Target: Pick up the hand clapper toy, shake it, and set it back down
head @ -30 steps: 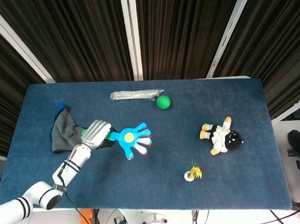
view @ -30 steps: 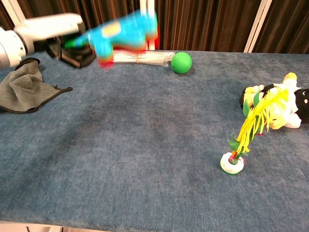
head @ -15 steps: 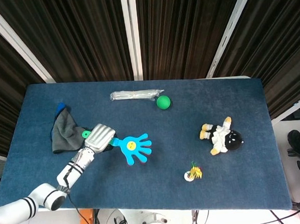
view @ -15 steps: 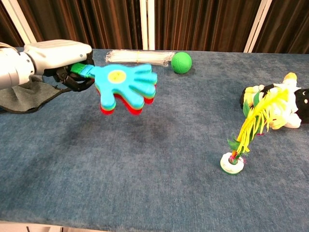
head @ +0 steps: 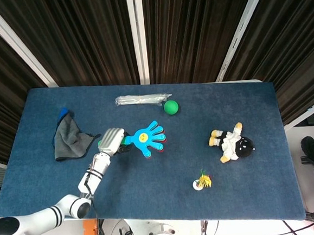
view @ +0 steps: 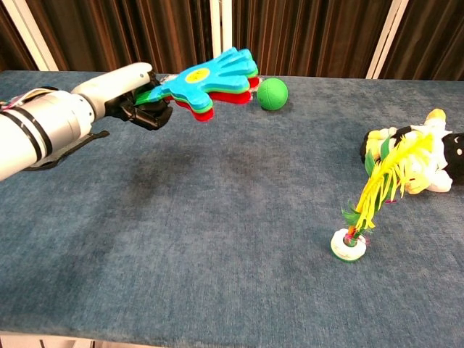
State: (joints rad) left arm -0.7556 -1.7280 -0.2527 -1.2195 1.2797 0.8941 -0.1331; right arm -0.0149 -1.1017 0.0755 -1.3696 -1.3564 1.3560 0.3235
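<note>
1 hand clapper toy (head: 148, 139), blue on top with red layers beneath in the chest view (view: 214, 79), held clear of the table (head: 164, 204) by its green handle. Gripped by the left hand (head: 111, 140), fingers curled around that handle, seen in the chest view (view: 129, 94) at the end of a silver forearm reaching in from the left. Toy's flat fingers pointing toward the far right, tilted slightly upward, raised above the blue cloth surface near the left-centre of the table. No sign of the right hand in either view.

Also on the table: 1 green ball (head: 170, 106) near the far edge, showing in the chest view (view: 272, 93) just right of the toy's fingertips. 1 clear packet of sticks (head: 141, 99) lying flat just left of the ball, mostly hidden behind the toy in the chest view. 1 grey cloth (head: 70, 139) crumpled at the left, with a blue bit at its far corner, apart from the hand. 1 plush doll (head: 232, 142), white, yellow and black, lying on its side at the right (view: 424, 156). 1 feathered shuttlecock (head: 201, 181) standing on its white base in front of the doll, yellow and green feathers up (view: 366, 203).
</note>
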